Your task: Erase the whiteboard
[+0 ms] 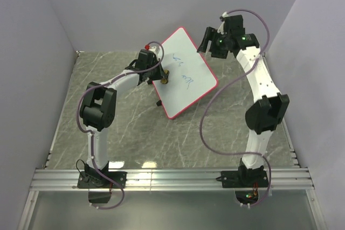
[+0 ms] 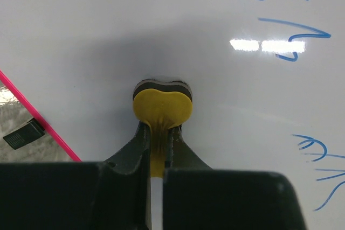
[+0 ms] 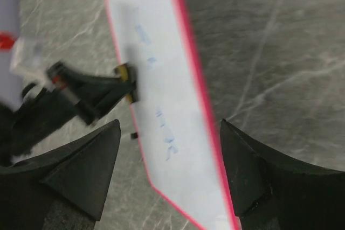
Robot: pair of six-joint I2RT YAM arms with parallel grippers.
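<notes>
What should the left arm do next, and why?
Probably slide the small soft yellow eraser, pinched in the left fingers, toward the blue scribbles on the flat white, red-rimmed whiteboard: it sits on bare board, the marks unwiped.

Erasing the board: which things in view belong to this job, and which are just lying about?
Job: whiteboard; blue scribbles; yellow eraser, gripped in left tool; right tool, open, about to grip the board's edge.
Not in use: marble table; front rail.

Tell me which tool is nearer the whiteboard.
Left. The left tool holds a yellow eraser against the whiteboard; the right tool is open, apart from it, beyond its far-right edge.
</notes>
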